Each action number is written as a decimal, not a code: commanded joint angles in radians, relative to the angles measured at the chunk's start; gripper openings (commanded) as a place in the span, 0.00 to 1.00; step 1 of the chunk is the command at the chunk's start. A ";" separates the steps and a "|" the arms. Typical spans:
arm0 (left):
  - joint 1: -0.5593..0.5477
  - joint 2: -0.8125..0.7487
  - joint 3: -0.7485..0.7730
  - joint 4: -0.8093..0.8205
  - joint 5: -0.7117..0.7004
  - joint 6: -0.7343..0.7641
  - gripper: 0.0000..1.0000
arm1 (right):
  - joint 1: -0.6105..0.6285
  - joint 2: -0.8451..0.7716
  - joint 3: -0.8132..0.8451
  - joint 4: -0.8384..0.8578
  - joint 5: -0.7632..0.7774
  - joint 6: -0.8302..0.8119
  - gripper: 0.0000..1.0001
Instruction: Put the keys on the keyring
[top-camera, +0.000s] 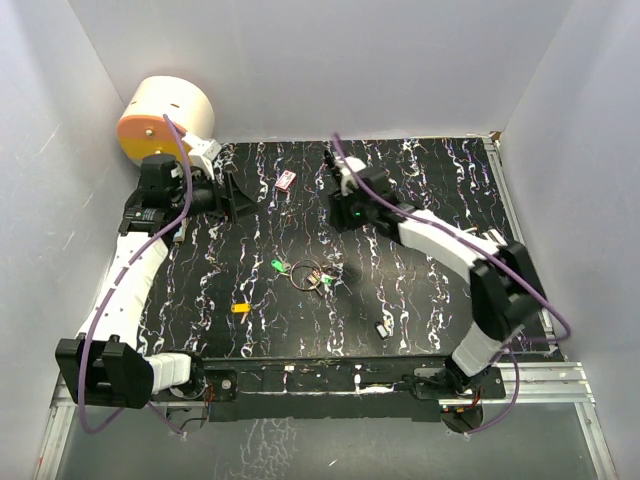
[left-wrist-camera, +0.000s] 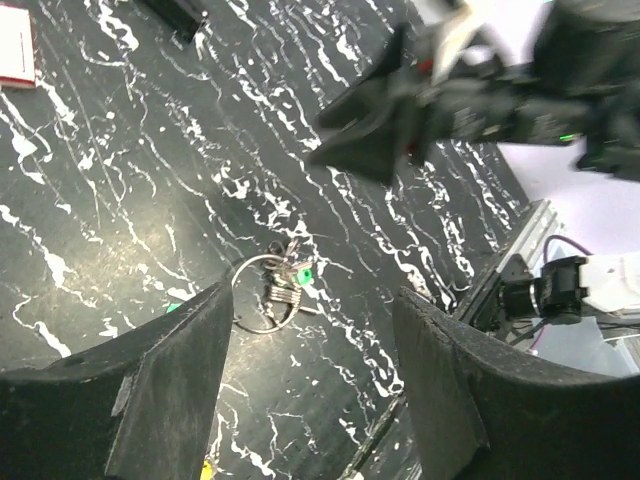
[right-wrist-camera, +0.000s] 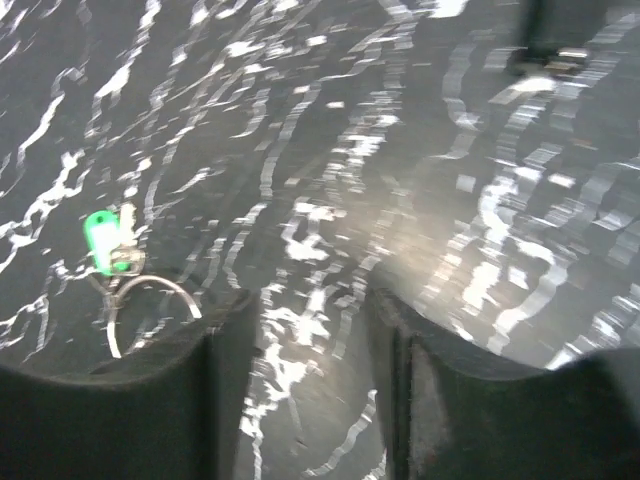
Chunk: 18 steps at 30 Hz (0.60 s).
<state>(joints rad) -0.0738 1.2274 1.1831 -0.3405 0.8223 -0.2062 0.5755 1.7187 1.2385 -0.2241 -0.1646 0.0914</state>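
Note:
The keyring lies flat on the black marbled mat, mid-table. A green-tagged key sits at its right rim with small metal bits. A second green tag lies just left of the ring. My left gripper is open and empty, far back-left of the ring. Its wrist view shows the ring, the tag and a green bit beyond its fingers. My right gripper is open and empty, behind the ring. Its blurred view shows the ring and a tag at the left.
A pink-red card lies at the back between the grippers. A small orange piece lies near the front left, and a small black-and-white piece near the front right. An orange-and-cream drum stands at the back-left corner. White walls enclose the mat.

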 joint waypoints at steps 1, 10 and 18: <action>0.002 -0.031 -0.051 0.029 -0.035 0.080 0.63 | -0.032 -0.251 -0.164 0.197 0.211 -0.009 0.58; 0.022 0.009 -0.067 0.019 -0.309 0.140 0.75 | -0.187 -0.226 -0.181 0.082 0.243 0.102 0.99; 0.091 0.012 -0.102 0.032 -0.509 0.134 0.97 | -0.187 -0.244 -0.154 0.089 0.362 0.189 0.99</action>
<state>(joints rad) -0.0208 1.2621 1.0840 -0.3202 0.4374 -0.0853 0.3824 1.5261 1.0306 -0.1875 0.1364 0.2314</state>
